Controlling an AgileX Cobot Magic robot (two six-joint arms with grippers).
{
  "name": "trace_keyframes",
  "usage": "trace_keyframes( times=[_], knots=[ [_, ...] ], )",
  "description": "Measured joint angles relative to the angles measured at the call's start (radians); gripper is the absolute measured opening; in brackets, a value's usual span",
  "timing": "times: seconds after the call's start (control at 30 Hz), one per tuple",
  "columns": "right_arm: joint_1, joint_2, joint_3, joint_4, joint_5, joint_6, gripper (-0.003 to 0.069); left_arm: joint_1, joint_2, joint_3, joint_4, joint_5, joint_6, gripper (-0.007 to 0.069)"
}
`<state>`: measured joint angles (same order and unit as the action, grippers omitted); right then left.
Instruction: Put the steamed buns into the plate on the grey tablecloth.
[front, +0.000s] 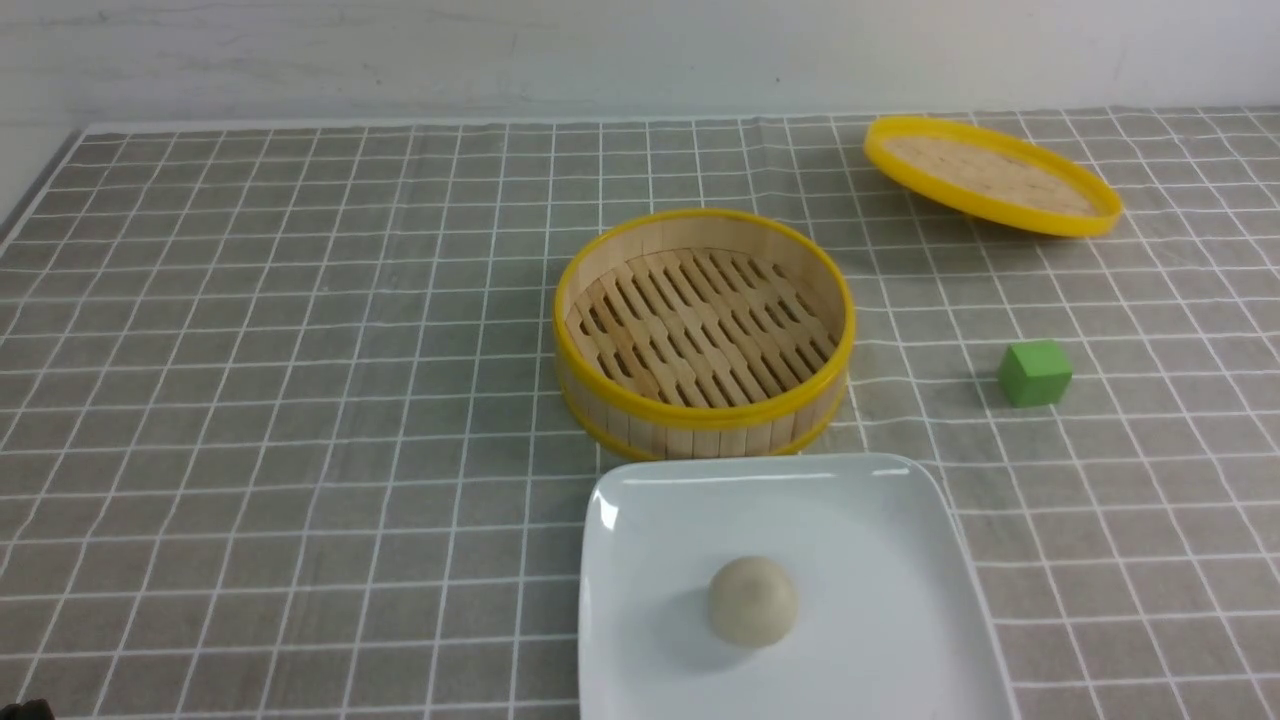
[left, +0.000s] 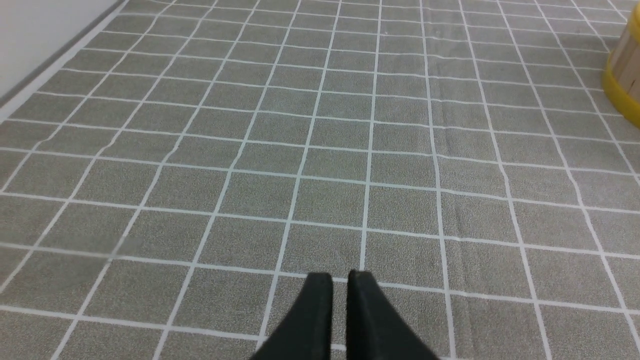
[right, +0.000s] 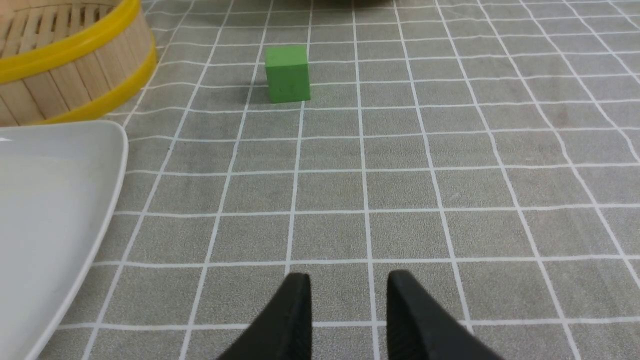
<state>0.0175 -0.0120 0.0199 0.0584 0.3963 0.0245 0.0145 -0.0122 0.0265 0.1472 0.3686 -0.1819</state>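
Observation:
One off-white steamed bun (front: 752, 600) sits in the middle of the white plate (front: 890, 540) on the grey tablecloth (front: 300, 400), at the front centre. Neither gripper shows in the front view. In the left wrist view my left gripper (left: 340, 276) is shut and empty, low over bare cloth (left: 320, 150), with the bun and plate out of that view. In the right wrist view my right gripper (right: 348, 277) is open and empty over the cloth, beside the plate's edge (right: 100, 190). The bun is out of that view.
The round yellow-rimmed bamboo steamer (front: 703, 335) stands empty just behind the plate; its wall shows in the left wrist view (left: 625, 75) and right wrist view (right: 75, 65). Its lid (front: 990, 175) lies tilted at the back right. A green cube (front: 1035, 373) (right: 286, 73) sits right of the steamer.

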Motion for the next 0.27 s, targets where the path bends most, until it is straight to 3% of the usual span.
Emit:
trace_keyframes(
  times=[0.27],
  knots=[
    [0.000, 0.000, 0.000, 0.000, 0.000, 0.000, 0.0239, 0.000, 0.000, 0.000, 0.003, 0.000, 0.000, 0.0073]
  ],
)
